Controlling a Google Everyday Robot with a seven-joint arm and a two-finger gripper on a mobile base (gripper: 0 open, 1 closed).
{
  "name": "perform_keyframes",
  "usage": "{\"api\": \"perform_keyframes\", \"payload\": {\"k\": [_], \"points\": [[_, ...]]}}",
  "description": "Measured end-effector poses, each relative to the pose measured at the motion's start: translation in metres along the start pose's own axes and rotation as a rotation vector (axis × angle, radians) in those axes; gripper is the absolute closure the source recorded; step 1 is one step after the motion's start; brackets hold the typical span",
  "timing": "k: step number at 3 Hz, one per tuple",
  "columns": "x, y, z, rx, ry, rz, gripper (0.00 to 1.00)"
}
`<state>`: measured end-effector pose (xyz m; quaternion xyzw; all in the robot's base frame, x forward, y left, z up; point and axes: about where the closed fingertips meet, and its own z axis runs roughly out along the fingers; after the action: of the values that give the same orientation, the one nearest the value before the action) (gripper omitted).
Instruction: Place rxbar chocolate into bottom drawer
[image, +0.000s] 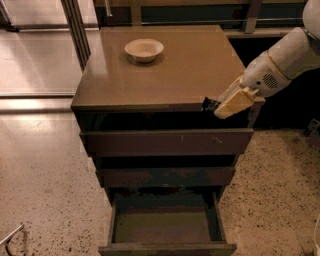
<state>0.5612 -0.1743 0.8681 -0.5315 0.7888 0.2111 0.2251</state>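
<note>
Your bottom drawer (161, 228) stood pulled well out at the foot of the cabinet. Between its low side walls only its dull olive-brown floor showed, and the frame's lower edge cut off most of its front. The middle drawer (165, 177) and top drawer (167, 142) above it stepped out less, and their insides were hidden in shadow.

On the bench (190, 75), the round beige bowl (144, 49) sat near the far left, showing only its own pale inner surface.

Your hand (219, 107) hung just off the bench's front right corner, above the top drawer's right end, with the arm (285, 57) running up and out of the right edge. Its pale fingers (234, 102) were closed narrow on the rxbar chocolate (209, 104), well above the bottom drawer.

Only a small dark end of the bar poked out to the left, close to the bench edge; the rest was covered by the fingers. Its long axis seemed to run roughly level, left to right, though so little showed that you could not be sure.
</note>
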Motion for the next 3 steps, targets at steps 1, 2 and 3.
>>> {"api": "perform_keyframes", "payload": {"k": [1, 2, 3], "points": [[0.014, 0.008, 0.018, -0.001, 0.002, -0.023, 1.0], [0.047, 0.02, 0.06, -0.003, -0.024, -0.039, 1.0], [0.088, 0.026, 0.12, -0.018, -0.084, -0.033, 1.0]]}}
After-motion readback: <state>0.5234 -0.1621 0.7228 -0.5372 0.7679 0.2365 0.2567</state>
